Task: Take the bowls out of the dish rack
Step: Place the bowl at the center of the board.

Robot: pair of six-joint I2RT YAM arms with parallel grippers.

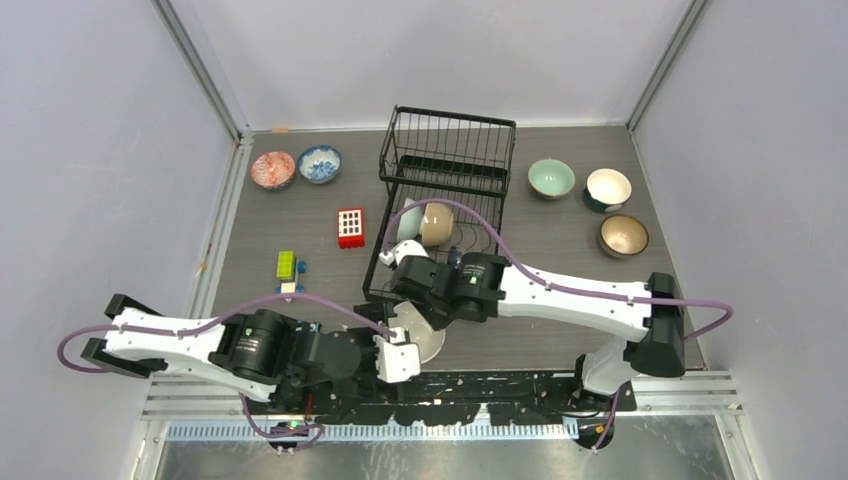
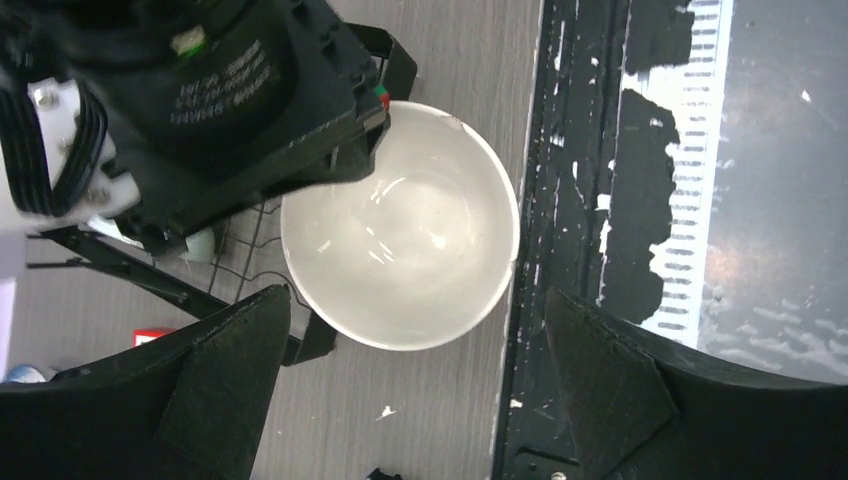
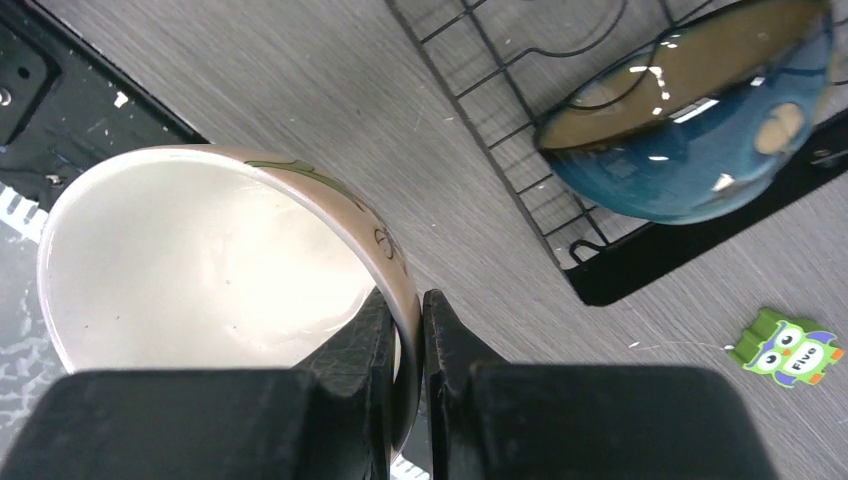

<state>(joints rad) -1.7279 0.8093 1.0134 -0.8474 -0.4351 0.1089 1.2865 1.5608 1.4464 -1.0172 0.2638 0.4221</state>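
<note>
Right wrist view: right pincer [image 3: 408, 305] grips the cream bowl [image 3: 200, 250] by its rim — left pincer [image 2: 415, 295] gapes wide.

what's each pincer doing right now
left pincer: open, holding nothing, fingers spread wide at the cream bowl
right pincer: closed on the cream bowl's rim

Three bowls [image 1: 551, 178] sit right of the dish rack [image 1: 447, 165], two left, perhaps three inside.
</note>
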